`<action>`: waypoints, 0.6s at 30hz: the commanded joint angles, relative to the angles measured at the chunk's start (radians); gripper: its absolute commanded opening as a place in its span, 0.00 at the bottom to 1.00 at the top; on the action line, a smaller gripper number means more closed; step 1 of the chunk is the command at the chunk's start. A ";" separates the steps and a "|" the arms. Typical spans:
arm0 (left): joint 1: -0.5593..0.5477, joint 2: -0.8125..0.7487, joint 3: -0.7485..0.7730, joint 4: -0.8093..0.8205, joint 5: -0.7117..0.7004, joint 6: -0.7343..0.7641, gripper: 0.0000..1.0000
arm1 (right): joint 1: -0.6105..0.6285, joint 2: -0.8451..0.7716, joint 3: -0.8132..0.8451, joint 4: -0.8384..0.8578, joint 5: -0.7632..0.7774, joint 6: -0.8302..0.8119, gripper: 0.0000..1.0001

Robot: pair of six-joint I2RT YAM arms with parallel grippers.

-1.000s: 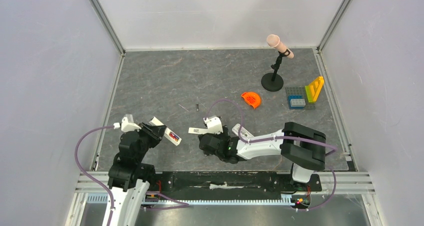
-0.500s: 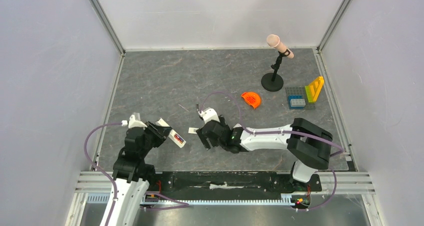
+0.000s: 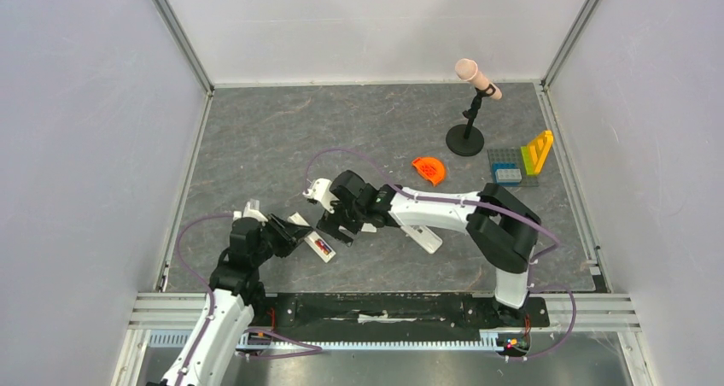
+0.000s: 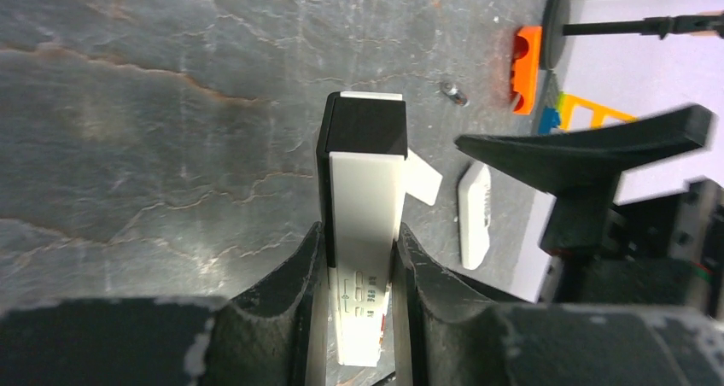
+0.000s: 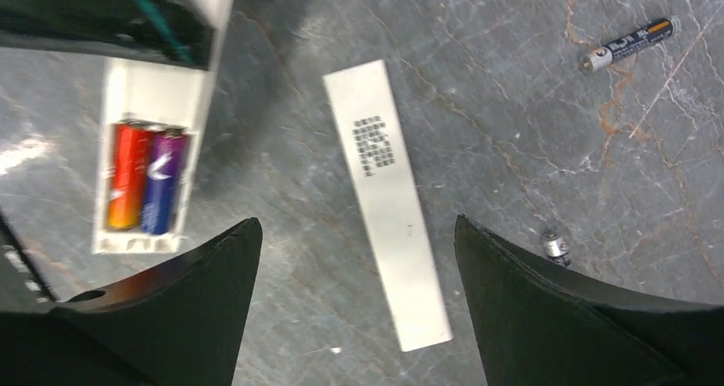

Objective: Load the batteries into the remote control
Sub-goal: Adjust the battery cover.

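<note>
My left gripper is shut on the white remote control, holding it by its long sides just above the table; in the top view the remote juts right from that gripper. Its recess faces up and holds two batteries, one orange-red and one purple. My right gripper hangs open over a flat white cover strip that lies beside the remote, gripping nothing. A loose dark battery lies farther off. A second battery sits by the right finger.
An orange piece, a black stand holding a pink microphone and coloured building blocks sit at the back right. A white object lies under the right forearm. Enclosure walls bound the table on three sides.
The right gripper has swung left and away from its base, ending over the cover next to the remote. The left arm has carried the remote to the right.
</note>
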 commanded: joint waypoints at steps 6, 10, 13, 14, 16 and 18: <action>-0.002 -0.005 -0.077 0.130 0.073 -0.117 0.04 | -0.041 0.115 0.138 -0.146 -0.034 -0.149 0.82; -0.002 -0.001 -0.050 0.061 0.035 -0.091 0.05 | -0.046 0.125 0.143 -0.152 -0.029 -0.149 0.79; -0.002 0.031 -0.012 0.006 0.005 -0.063 0.06 | -0.049 0.135 0.151 -0.160 -0.033 -0.141 0.75; -0.002 0.051 0.001 -0.007 -0.004 -0.053 0.06 | -0.049 0.140 0.157 -0.163 -0.033 -0.137 0.73; -0.002 0.097 0.021 -0.012 -0.016 -0.038 0.06 | -0.052 0.147 0.165 -0.166 -0.027 -0.126 0.70; -0.001 0.166 0.046 -0.005 -0.025 -0.018 0.06 | -0.054 0.151 0.167 -0.164 -0.025 -0.117 0.67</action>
